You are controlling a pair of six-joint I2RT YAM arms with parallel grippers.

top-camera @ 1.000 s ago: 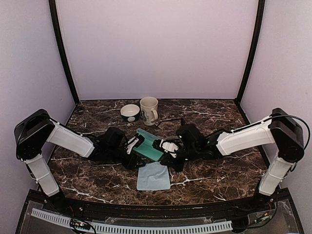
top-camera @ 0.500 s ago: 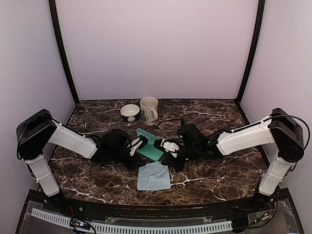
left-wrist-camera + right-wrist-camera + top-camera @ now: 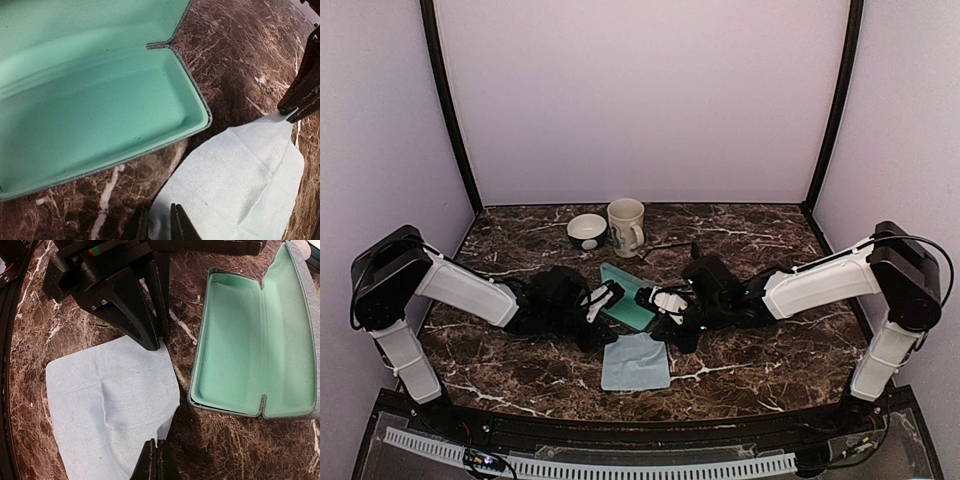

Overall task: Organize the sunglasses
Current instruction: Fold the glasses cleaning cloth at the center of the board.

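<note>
A pale blue cloth (image 3: 635, 365) lies flat in front of an open hard case (image 3: 625, 295) with a mint-green lining. My left gripper (image 3: 159, 226) is closing on the cloth's (image 3: 240, 180) far left corner, beside the case (image 3: 100, 100). My right gripper (image 3: 156, 445) is shut on the far right corner of the cloth (image 3: 105, 400), which lifts slightly at the pinch. The case (image 3: 235, 340) holds nothing. Right of the mug lies a thin black wire shape (image 3: 668, 247), too small to identify as the sunglasses. No other glasses show.
A cream mug (image 3: 625, 227) and a small bowl (image 3: 586, 230) stand at the back of the marble table (image 3: 770, 350). Both arms reach inward low over the table's middle. Black posts and lilac walls close in the sides and back.
The left gripper's jaws are closing on the cloth's corner, and the left arm has edged slightly right. The right gripper stays shut in place.
</note>
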